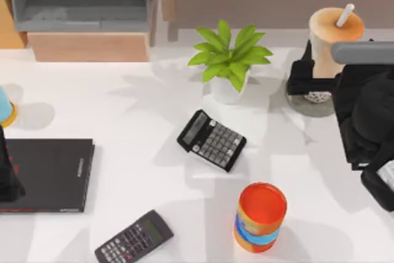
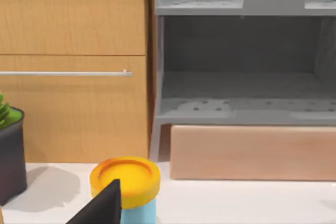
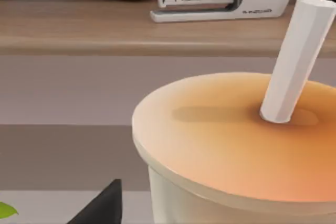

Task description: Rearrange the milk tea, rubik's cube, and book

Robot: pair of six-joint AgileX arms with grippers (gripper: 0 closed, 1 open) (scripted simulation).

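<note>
Now | one milk tea (image 1: 332, 32) at right tool (image 1: 320, 84) | left tool: fingers unclear | two calculators (image 1: 212, 140) | one can (image 1: 261, 217)

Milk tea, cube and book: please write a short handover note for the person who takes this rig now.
Right hand: at the milk tea, around its middle; grip not confirmed.
Left hand: parked at the left edge of the table, over the black book.
The milk tea stands at the back right.
Done: nothing visibly placed.
Left: secure and move the tea, then cube and book.
</note>
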